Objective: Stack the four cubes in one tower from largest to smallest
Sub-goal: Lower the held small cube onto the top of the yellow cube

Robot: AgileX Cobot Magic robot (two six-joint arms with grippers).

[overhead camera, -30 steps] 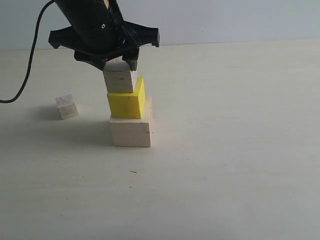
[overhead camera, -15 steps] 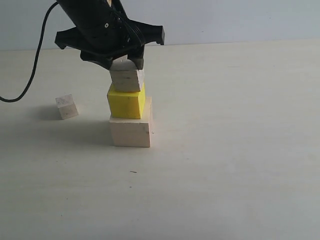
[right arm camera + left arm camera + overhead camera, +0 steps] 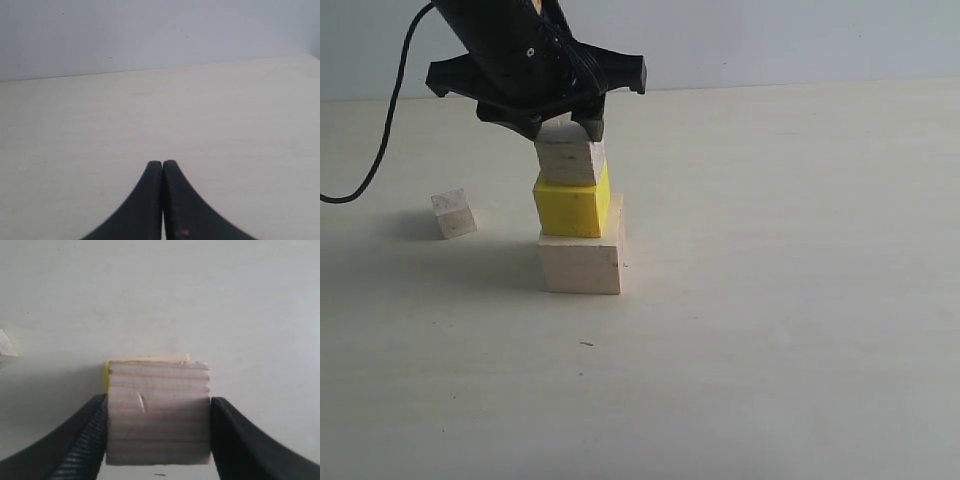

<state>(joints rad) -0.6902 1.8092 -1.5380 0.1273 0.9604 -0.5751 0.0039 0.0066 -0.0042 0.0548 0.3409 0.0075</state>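
I'm pinching the mid wood cube [image 3: 568,160] with the left gripper [image 3: 564,130] so it seats square on the yellow cube [image 3: 572,208] under the jaws; right gripper [image 3: 163,170] pressed together, idle

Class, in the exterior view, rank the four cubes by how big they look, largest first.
1. bottom wood cube
2. yellow cube
3. top wood cube
4. lone cube; it may sit farther from the camera, so how much smaller it is than the third is unsure.
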